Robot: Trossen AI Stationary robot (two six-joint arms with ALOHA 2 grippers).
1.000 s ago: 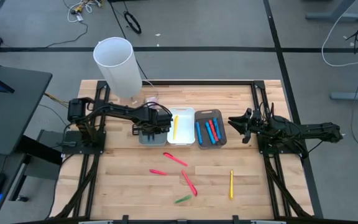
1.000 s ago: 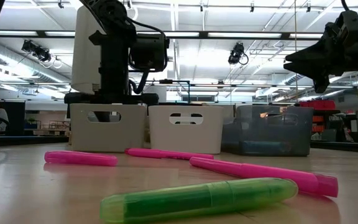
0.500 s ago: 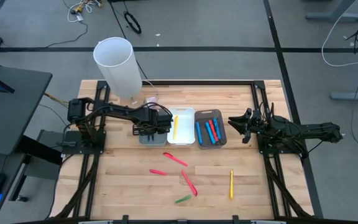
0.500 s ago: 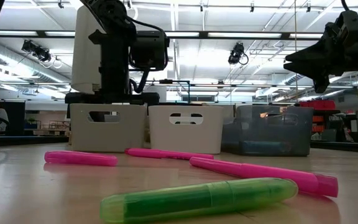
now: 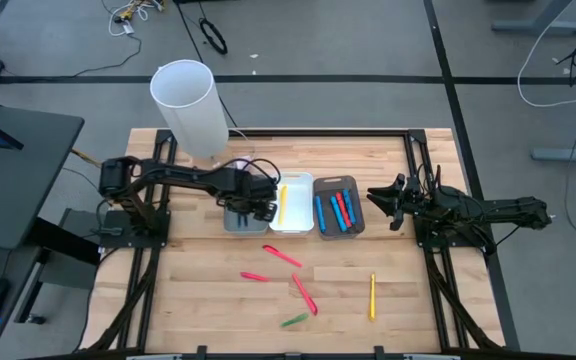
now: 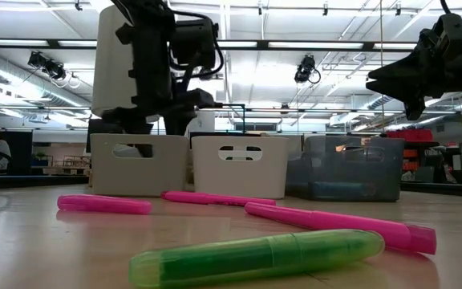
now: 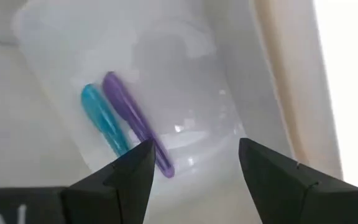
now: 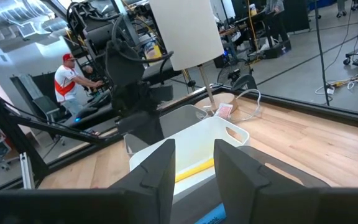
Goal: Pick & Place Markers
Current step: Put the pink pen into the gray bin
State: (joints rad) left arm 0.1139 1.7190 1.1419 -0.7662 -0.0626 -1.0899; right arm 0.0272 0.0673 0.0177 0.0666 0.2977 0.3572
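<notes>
Three pink-red markers [image 5: 282, 256] [image 5: 254, 276] [image 5: 304, 294], a green marker [image 5: 293, 320] and a yellow marker [image 5: 372, 296] lie flat on the wood table; the green marker [image 6: 255, 257] is nearest in the low view. My left gripper [image 5: 256, 205] [image 7: 194, 149] hovers open and empty over the left bin [image 5: 233, 222], where a purple marker [image 7: 135, 121] and a teal marker [image 7: 104, 121] lie on the bottom. The white middle bin [image 5: 293, 218] holds a yellow marker [image 5: 282, 200]. The grey right bin [image 5: 340, 228] holds blue and red markers [image 5: 336, 208]. My right gripper [image 5: 376, 200] [image 8: 194, 155] waits open, raised to the right of the bins.
A tall white cylinder [image 5: 188, 105] stands at the table's far left, behind the left bin. The three bins stand in a row across the table's middle. Bare wood lies between the scattered markers and the near edge. A person [image 8: 70, 78] shows beyond the table.
My left gripper has risen out of the left bin and tipped, shifting slightly toward the white middle bin. The markers on the table and my right arm have kept still.
</notes>
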